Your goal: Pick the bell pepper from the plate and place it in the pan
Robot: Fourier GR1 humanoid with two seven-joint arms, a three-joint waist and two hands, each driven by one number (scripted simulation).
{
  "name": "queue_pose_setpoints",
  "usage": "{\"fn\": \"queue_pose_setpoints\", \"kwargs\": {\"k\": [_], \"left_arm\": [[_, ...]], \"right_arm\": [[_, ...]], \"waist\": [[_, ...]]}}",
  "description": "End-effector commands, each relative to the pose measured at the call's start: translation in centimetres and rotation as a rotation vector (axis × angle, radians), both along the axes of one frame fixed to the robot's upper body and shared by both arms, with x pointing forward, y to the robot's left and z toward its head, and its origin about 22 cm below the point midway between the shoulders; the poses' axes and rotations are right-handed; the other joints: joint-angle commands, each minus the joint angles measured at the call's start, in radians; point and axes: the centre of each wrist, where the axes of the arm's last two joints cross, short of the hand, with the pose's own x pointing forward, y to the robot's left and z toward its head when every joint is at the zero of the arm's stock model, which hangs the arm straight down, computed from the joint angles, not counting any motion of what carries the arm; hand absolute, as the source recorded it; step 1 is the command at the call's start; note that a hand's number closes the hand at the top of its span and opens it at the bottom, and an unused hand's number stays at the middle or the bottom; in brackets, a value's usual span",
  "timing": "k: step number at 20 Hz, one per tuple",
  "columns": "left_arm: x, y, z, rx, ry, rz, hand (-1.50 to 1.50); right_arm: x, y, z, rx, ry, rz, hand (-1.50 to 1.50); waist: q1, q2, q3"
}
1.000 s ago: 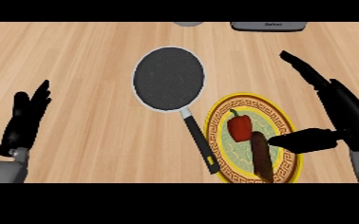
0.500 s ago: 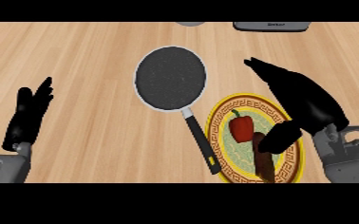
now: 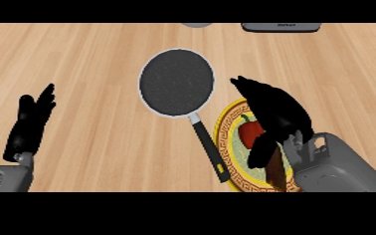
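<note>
The right robot hand [image 3: 275, 112] is seen over the patterned plate [image 3: 225, 129], its fingers spread and arched downward, with the thumb hanging lower beside them. The red bell pepper [image 3: 250, 132] is found directly beneath this robot hand, lying on the plate and partly covered by the fingers. Whether the fingers touch the pepper cannot be told; nothing is seen to be enclosed or lifted by them. A dark brown elongated item [image 3: 276, 167] is also carried by the plate, below the thumb, and its upper part is hidden by the robot hand.

The pan [image 3: 177, 82] is set on the wooden bench [image 3: 88, 59] up and to the left of the right robot hand, with nothing in its dark round bowl. Its black handle [image 3: 209, 149] is directed down toward the plate's left rim and runs just beside it.

The left robot hand [image 3: 31, 122] is shown at the far left edge, well apart from the pan and plate, with fingers straight and pointing upward, and nothing is held by it.
</note>
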Motion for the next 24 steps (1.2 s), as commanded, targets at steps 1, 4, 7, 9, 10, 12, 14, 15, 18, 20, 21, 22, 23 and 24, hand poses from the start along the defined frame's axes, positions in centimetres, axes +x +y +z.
{"fn": "queue_pose_setpoints", "kwargs": {"k": [1,4,7,9,10,12,14,15,18,20,21,22,23,24], "left_arm": [[0.8,0.5,-0.3,0.004,0.010,0.009,0.00],[0.1,0.6,0.6,-0.013,0.000,-0.014,0.00],[0.8,-0.1,1.8,-0.014,0.009,-0.001,0.00],[1.6,0.3,1.8,0.003,0.006,0.009,0.00],[1.4,-0.1,0.6,-0.022,0.017,0.007,0.00],[-0.1,0.3,-1.3,0.015,0.002,0.005,0.00],[-0.7,-1.3,1.6,0.000,-0.015,0.003,0.00],[-0.9,1.0,1.3,0.011,-0.006,0.012,0.00],[0.4,-1.0,1.1,-0.005,-0.004,-0.008,0.00],[0.7,0.9,0.0,0.004,-0.013,0.017,0.00],[0.6,0.6,1.4,-0.008,-0.001,0.005,0.00],[0.0,-0.4,0.2,0.004,0.011,-0.007,0.00],[-0.8,0.4,0.3,0.003,0.004,0.004,0.00],[-0.5,-1.2,-1.6,-0.017,-0.002,-0.007,0.00]], "right_arm": [[0.5,-0.3,-1.3,-0.072,0.032,-0.031,-1.50],[-0.4,-0.5,-2.4,-0.142,0.024,-0.043,-1.50],[-1.6,0.1,-4.8,-0.139,0.044,-0.029,-1.50],[1.6,-1.9,-4.2,-0.165,0.061,-0.039,-1.50],[0.3,-0.9,-3.4,-0.165,0.059,-0.036,-1.50],[-0.6,-0.6,-3.4,-0.152,0.072,-0.031,-1.50],[0.6,-0.2,-2.5,-0.142,0.075,-0.036,-1.50],[-0.3,-1.1,-4.2,-0.147,0.077,-0.034,-1.50],[0.2,-0.2,-5.0,-0.137,0.050,-0.025,-1.50],[1.3,1.1,-6.4,-0.143,0.072,-0.025,-1.50],[0.1,-1.0,-6.1,-0.162,0.074,-0.036,-1.50],[1.1,0.8,-7.0,-0.140,0.068,-0.033,-1.50],[1.0,0.8,-7.5,-0.139,0.062,-0.039,-1.50],[1.1,-0.3,-6.4,-0.146,0.072,-0.019,-1.50]], "waist": [[-0.006,0.001,0.000],[-0.006,-0.001,0.001],[-0.008,-0.001,0.001],[-0.005,0.001,0.001],[-0.007,0.000,0.001],[-0.007,0.000,0.000],[0.000,-0.002,0.001],[-0.004,-0.001,0.001],[-0.004,0.000,0.001],[-0.003,0.001,0.001],[-0.005,0.000,0.001],[-0.002,0.000,0.001],[-0.002,0.000,0.001],[-0.005,0.000,0.001]]}}
